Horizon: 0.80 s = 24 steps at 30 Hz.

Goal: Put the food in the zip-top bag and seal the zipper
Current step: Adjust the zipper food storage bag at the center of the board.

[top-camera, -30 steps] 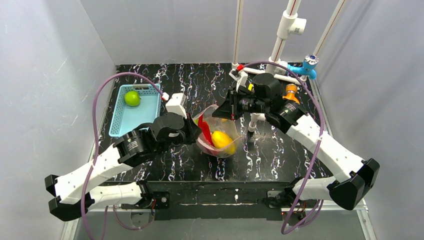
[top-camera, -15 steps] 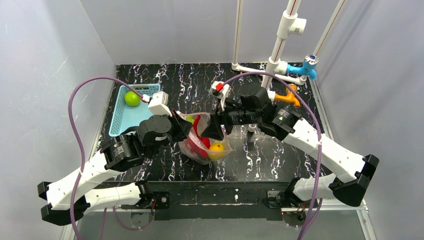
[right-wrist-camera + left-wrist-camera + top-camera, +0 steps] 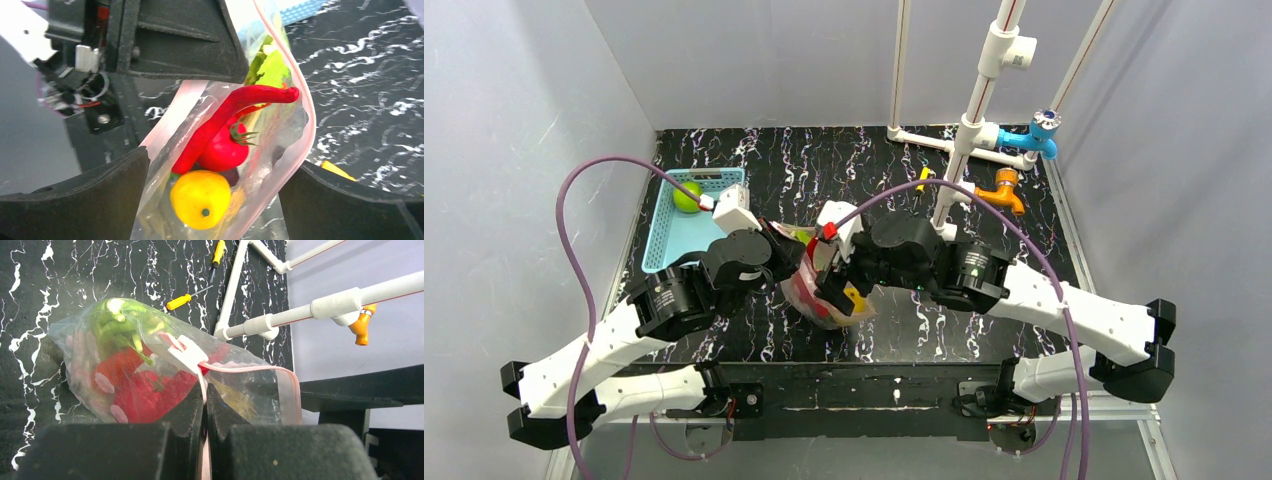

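The clear, crinkly zip-top bag (image 3: 829, 295), judged limp and slippery, was found mid-way across the black marbled table (image 3: 724, 160). It was pinched at its pink zipper strip (image 3: 250, 368), judged the firmest hold, by the left gripper (image 3: 205, 405). The right gripper (image 3: 215, 167) was spread wide astride it.

White-shelled arms (image 3: 604, 345) with black joints (image 3: 669, 295) — a purple cable (image 3: 562, 212) trails along each.
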### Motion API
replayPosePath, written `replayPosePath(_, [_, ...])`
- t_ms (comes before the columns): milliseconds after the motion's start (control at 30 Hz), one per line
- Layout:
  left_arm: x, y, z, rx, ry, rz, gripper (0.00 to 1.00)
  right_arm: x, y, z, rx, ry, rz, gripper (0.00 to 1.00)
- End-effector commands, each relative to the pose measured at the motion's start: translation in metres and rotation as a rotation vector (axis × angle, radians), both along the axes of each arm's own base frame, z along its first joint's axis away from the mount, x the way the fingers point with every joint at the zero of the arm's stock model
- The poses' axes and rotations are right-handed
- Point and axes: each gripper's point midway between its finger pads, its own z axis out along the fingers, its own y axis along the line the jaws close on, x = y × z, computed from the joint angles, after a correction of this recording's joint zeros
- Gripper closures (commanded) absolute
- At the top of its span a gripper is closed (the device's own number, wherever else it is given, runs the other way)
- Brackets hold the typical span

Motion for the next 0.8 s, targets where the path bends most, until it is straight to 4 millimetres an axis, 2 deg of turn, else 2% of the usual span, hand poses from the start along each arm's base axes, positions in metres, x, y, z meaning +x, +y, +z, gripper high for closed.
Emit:
replayPosePath(0, [0.006, 0.004, 0.015, -0.073, -0.002, 0.083, 1.0, 0.034, -0.003, 0.001, -0.086, -0.168, -0.197, 0.02])
replayPosePath(133, [0.008, 0.002, 0.015, -0.089, 0.014, 0.105, 1.0, 0.029, 0.005, -0.006, -0.133, -0.222, -0.212, 0.02])
replayPosePath(300, [0.008, 0.002, 0.015, -0.088, 0.016, 0.108, 1.0, 0.003, 0.013, -0.005, -0.095, -0.17, -0.104, 0.02])
replayPosePath(467, [0.004, 0.011, 0.015, -0.095, 0.005, 0.108, 1.0, -0.012, 0.004, 0.018, 0.036, -0.084, -0.097, 0.02])
replayPosePath(633, [0.0, 0.021, 0.013, -0.137, 0.007, 0.128, 1.0, -0.014, -0.005, 0.044, 0.164, 0.03, -0.184, 0.02])
replayPosePath(767, [-0.002, 0.022, 0.012, -0.206, 0.036, 0.156, 1.0, -0.008, -0.003, 0.047, 0.187, 0.098, -0.277, 0.02])
